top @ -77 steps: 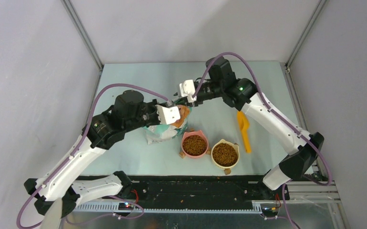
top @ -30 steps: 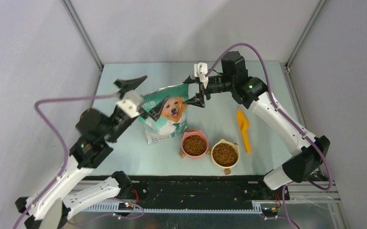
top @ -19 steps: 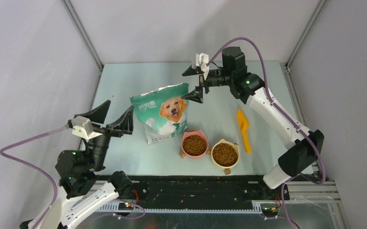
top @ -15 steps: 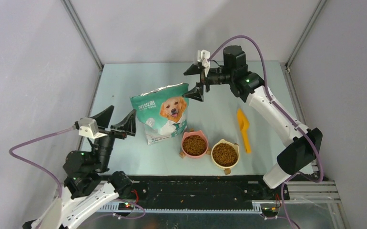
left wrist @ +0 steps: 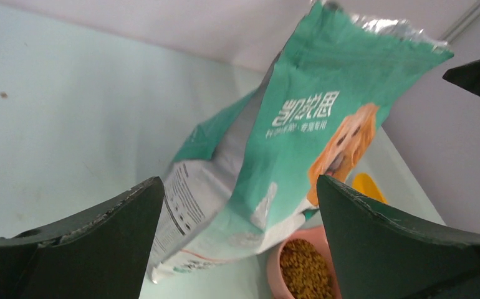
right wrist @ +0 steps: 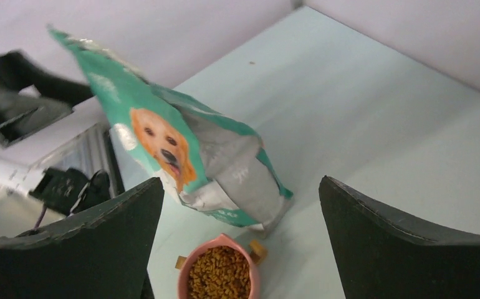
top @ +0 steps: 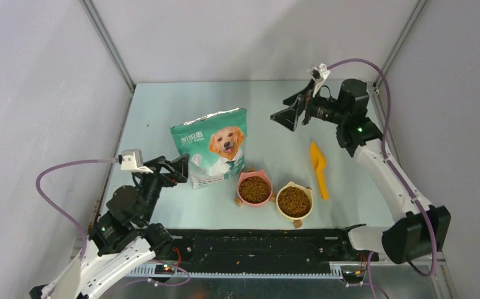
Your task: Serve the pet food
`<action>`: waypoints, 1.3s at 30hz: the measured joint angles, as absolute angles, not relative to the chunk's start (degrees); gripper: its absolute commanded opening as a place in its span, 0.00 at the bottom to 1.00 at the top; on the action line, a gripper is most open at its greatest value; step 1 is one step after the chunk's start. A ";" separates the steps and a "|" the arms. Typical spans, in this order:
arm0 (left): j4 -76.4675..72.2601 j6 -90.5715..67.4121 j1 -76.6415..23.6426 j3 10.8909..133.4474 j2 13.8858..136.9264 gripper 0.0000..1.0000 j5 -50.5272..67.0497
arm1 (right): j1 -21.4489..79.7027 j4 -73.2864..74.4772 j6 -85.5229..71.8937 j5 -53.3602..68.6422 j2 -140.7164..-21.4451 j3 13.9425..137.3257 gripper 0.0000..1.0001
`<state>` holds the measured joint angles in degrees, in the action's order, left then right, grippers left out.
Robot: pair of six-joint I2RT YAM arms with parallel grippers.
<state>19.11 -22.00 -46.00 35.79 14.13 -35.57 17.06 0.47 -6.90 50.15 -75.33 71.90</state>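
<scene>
Pet food fills the pink bowl (top: 254,187) and the yellow bowl (top: 294,200) near the table's front middle. Its green-white bag (top: 216,146) with the golden dog stands upright just left of and behind the pink bowl, and nothing holds it. My left gripper (top: 170,169) is open and empty, raised at the bag's front left, apart from it. My right gripper (top: 290,109) is open and empty, raised at the back right, well clear of the bag's top. In the left wrist view the bag (left wrist: 300,143) and the pink bowl (left wrist: 303,274) show between the fingers. The right wrist view shows the bag (right wrist: 181,149) and pink bowl (right wrist: 220,274).
An orange scoop (top: 318,167) lies on the table right of the bowls, handle toward the front. Grey walls close in the left, back and right sides. A black rail (top: 256,243) runs along the near edge.
Both grippers have let go of the bag, which stands alone. The left arm has drawn back and down to the near left. The right arm has pulled away to the back right and its jaws have widened.
</scene>
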 measured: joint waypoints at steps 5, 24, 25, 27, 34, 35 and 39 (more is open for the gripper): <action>24.93 -29.52 -46.00 35.66 13.89 0.99 -34.41 | 16.69 5.72 -12.56 34.17 -67.09 65.34 1.00; 44.36 -45.25 -46.00 36.23 13.63 0.99 -40.49 | 16.64 13.37 -21.63 -11.70 -39.35 43.09 0.99; 44.51 -45.43 -46.00 36.25 13.63 0.99 -40.58 | 16.64 13.67 -21.69 -12.49 -39.31 43.03 0.99; 45.10 -45.67 -46.00 36.36 13.67 0.99 -40.69 | 16.64 14.39 -21.91 -13.32 -39.13 42.96 0.99; 46.76 -46.65 -46.00 37.10 13.87 0.99 -42.33 | 16.64 15.16 -21.98 -15.05 -36.47 42.19 0.99; 46.94 -46.65 -46.00 37.12 13.93 0.99 -42.50 | 16.64 14.87 -21.96 -15.05 -35.90 41.71 0.99; 47.90 -47.07 -46.00 38.15 14.66 1.00 -43.62 | 16.64 13.91 -21.80 -15.25 -33.71 39.66 0.99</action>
